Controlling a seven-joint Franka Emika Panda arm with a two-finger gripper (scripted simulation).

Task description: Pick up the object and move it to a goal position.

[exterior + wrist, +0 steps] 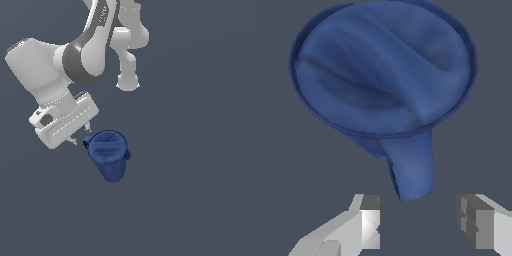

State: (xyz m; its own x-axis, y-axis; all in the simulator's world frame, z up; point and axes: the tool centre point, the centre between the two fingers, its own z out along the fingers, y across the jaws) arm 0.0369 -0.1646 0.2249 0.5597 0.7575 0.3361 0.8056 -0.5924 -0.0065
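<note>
Exterior view: the dark blue pitcher stands on the plain grey surface, wide rim up, near the frame's centre. Nothing else lies around it. The gripper hangs just beside the rim, on the exterior view's left, not touching. Wrist view: its fingers stand wide apart, empty, with the pitcher's handle pointing toward the gap.

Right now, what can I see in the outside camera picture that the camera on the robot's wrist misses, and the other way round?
Only the exterior view shows the gray-and-white arm reaching down and the whole white hand beside the blue cup, on the exterior view's left of it. Only the wrist view looks straight into the cup's wide round mouth and shows its side handle pointing toward the open gap between the two fingertips. Both show the cup, the hand not gripping it, and the plain dark gray floor.
</note>
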